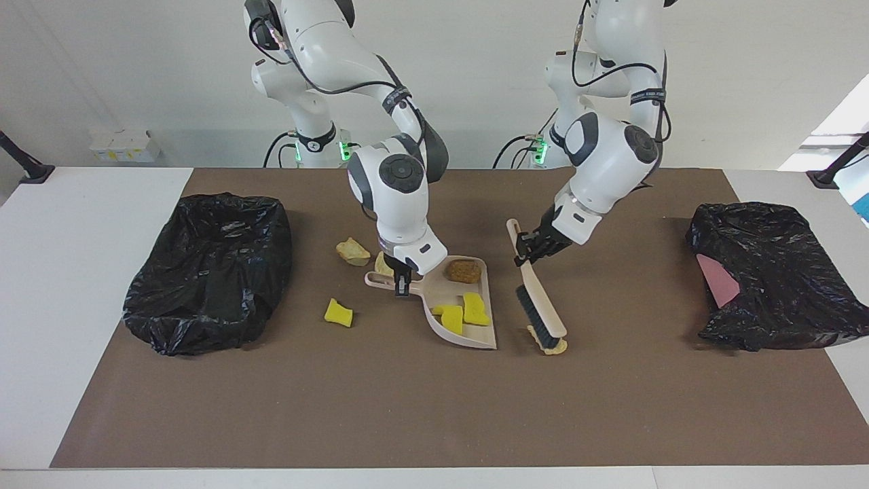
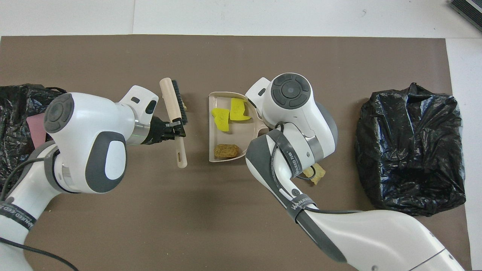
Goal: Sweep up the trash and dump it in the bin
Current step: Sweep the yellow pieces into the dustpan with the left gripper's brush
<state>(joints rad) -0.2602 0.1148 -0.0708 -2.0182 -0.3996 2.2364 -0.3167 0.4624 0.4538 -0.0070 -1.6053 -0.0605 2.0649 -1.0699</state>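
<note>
Beige dustpan (image 1: pixel 461 309) on the counter (image 1: pixel 407 407) carries two yellow scraps (image 1: pixel 465 312) and the brown lump (image 1: pixel 464 270) | right gripper (image 1: pixel 402 284) clenched on its handle | left gripper (image 1: pixel 528 250) clenched on brush (image 1: pixel 540 299) | facing view alone shows a yellow scrap (image 1: pixel 338 312) near the black-lined bin (image 1: pixel 210 268) | overhead hides it.

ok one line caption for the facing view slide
Right tool holds the dustpan with two yellow sponge bits and a brown lump; left tool holds the brush.
</note>
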